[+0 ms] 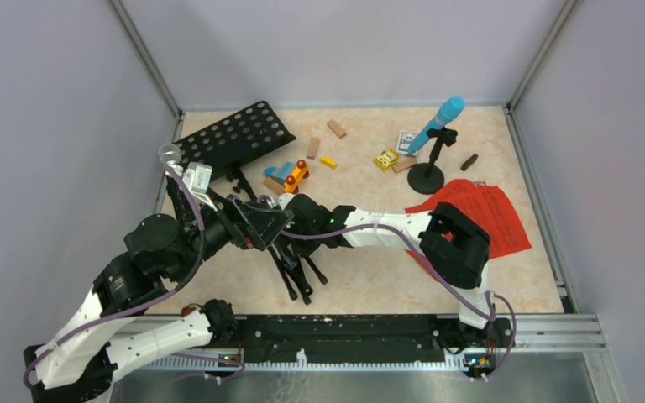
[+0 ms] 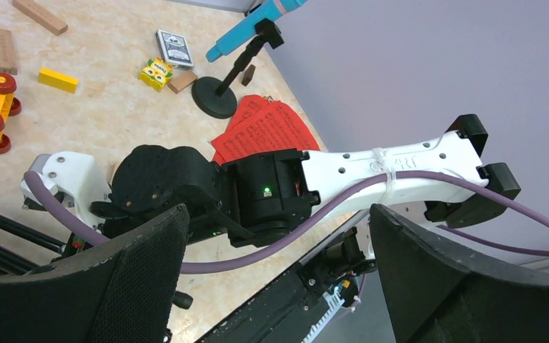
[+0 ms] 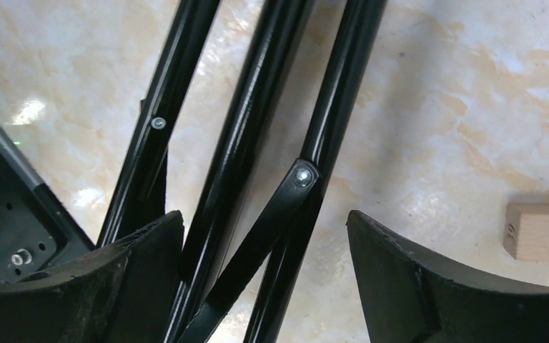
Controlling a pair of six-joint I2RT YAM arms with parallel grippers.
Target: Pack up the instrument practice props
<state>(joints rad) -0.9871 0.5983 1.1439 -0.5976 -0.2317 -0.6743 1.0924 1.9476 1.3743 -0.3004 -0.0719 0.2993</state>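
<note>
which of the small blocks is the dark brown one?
The block just right of the mic holder's round base; the other blocks are pale wood or yellow.

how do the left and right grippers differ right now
The right gripper straddles the black tripod legs, low over the table; the left gripper has nothing between its fingers. The right gripper points down at the legs, while the left gripper sits higher and points at the right arm. Shared: both stand open, gripping nothing.
</note>
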